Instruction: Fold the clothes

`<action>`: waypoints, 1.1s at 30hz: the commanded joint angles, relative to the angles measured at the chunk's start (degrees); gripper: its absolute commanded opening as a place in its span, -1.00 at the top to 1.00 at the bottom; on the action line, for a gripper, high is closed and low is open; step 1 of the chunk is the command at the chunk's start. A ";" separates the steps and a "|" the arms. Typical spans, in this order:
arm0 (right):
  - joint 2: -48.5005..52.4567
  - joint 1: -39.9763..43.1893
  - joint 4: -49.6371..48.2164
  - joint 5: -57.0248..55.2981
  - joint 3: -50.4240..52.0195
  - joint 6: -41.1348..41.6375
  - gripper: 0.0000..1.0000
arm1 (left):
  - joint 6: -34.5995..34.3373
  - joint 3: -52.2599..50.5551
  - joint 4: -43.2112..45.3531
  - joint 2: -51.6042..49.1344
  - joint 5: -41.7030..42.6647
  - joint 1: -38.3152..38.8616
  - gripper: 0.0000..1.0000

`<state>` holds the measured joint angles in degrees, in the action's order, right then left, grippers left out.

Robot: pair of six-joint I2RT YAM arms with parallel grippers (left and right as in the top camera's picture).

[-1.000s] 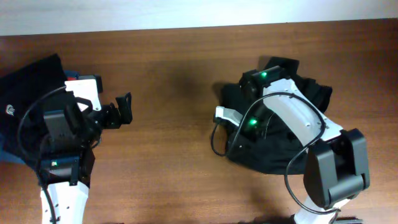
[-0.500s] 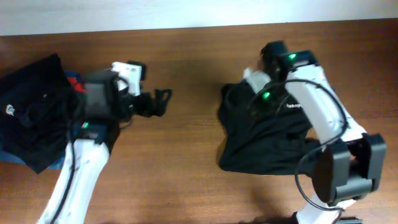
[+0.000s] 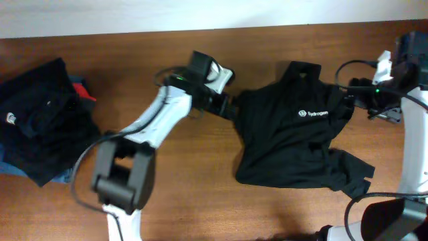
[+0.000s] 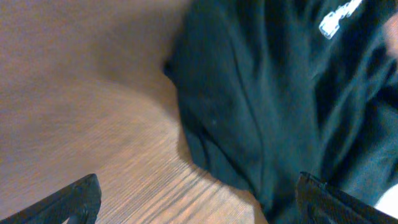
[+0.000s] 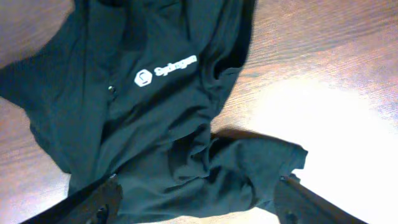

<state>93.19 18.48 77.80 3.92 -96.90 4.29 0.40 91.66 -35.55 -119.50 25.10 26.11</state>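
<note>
A black collared shirt (image 3: 287, 144) lies spread in the middle-right of the table, its white chest logo (image 3: 313, 114) facing up. My left gripper (image 3: 226, 107) is open and empty at the shirt's left edge; in the left wrist view the shirt (image 4: 261, 93) fills the right side between the open fingers (image 4: 199, 208). My right gripper (image 3: 356, 99) is open by the shirt's right sleeve; its wrist view shows the open fingers (image 5: 199, 202) over the shirt (image 5: 155, 124) and the logo (image 5: 165, 70). A pile of folded black shirts (image 3: 37, 124) lies at the far left.
Red (image 3: 80, 89) and blue (image 3: 63, 176) items stick out from under the folded pile. The table's back edge meets a white wall (image 3: 200, 13). Bare wood (image 3: 180, 181) lies between the pile and the shirt.
My left arm swung from the left side to the shirt's left edge. My right arm drew back to the right, and the bunched shirt now lies spread with its logo up.
</note>
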 commanded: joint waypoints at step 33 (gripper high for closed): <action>-0.24 1.03 0.44 1.20 -0.61 -0.48 -0.02 | -5.44 6.10 -15.63 9.88 -34.32 -15.06 1.00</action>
<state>93.19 19.42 77.82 4.14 -96.90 4.49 -0.51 97.32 -45.67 -111.18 -2.70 15.94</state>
